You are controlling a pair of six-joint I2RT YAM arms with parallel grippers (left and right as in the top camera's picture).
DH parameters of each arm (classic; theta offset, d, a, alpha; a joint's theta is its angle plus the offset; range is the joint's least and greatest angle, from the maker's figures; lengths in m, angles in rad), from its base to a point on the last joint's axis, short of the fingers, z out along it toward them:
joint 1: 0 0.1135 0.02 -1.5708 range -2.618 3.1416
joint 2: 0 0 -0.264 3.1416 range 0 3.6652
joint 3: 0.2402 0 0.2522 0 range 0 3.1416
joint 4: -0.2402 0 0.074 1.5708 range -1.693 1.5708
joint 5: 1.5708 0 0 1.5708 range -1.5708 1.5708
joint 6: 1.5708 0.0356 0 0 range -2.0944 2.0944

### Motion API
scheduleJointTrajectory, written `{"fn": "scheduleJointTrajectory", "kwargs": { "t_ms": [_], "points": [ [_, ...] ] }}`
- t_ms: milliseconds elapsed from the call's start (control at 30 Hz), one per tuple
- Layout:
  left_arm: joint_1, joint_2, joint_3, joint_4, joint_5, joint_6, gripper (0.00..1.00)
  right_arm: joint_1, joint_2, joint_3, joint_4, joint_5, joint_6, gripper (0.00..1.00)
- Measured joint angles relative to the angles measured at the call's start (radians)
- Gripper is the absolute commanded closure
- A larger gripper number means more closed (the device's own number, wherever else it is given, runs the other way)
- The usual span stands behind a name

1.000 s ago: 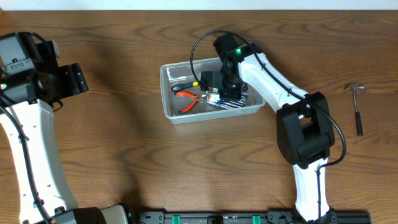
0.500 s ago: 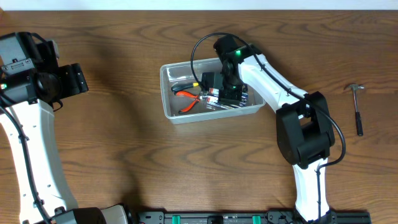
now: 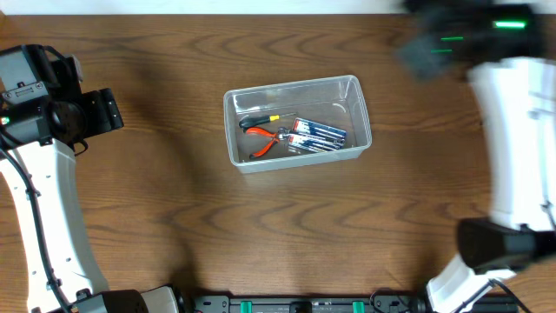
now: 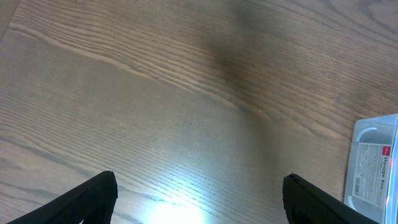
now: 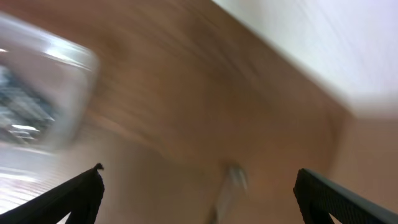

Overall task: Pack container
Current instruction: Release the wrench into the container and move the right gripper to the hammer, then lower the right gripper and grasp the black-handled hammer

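Observation:
The clear plastic container [image 3: 358,104] sits mid-table. Inside lie red-handled pliers [image 3: 263,139], a black and yellow screwdriver [image 3: 258,119] and blue packs [image 3: 318,134]. My right arm [image 3: 512,130] is a motion blur at the table's far right, well clear of the container. In its wrist view the right gripper [image 5: 199,193] is open and empty over bare wood, with a blurred hammer [image 5: 229,186] below it and the container [image 5: 43,93] at the left edge. My left gripper [image 4: 199,199] is open and empty above the table's left side, with the container's corner [image 4: 373,165] at the right.
The left arm's body [image 3: 43,174] runs down the left edge of the table. In the overhead view the hammer is hidden under the right arm. A pale wall [image 5: 311,37] lies beyond the table's far edge.
My right gripper opened over the container, left the blue packs inside, and swung fast up and away to the far right. The left arm has not moved.

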State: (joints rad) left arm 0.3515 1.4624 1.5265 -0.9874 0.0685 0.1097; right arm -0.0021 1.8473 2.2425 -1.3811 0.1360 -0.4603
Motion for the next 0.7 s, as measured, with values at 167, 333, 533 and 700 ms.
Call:
{"fn": "scheduleJointTrajectory", "kwargs": {
  "t_ms": [167, 333, 533, 700],
  "points": [
    [0.000, 0.000, 0.000, 0.000, 0.000, 0.000, 0.17, -0.293, 0.025, -0.024, -0.057, -0.010, 0.050, 0.01],
    [0.000, 0.000, 0.000, 0.000, 0.000, 0.000, 0.17, -0.491, 0.077, -0.166, 0.040, -0.113, 0.019, 0.01],
    [0.000, 0.000, 0.000, 0.000, 0.000, 0.000, 0.16, -0.547, 0.158, -0.380, 0.203, -0.148, -0.004, 0.01],
    [0.000, 0.000, 0.000, 0.000, 0.000, 0.000, 0.17, -0.536, 0.263, -0.457, 0.253, -0.141, 0.011, 0.01]
  ]
}}
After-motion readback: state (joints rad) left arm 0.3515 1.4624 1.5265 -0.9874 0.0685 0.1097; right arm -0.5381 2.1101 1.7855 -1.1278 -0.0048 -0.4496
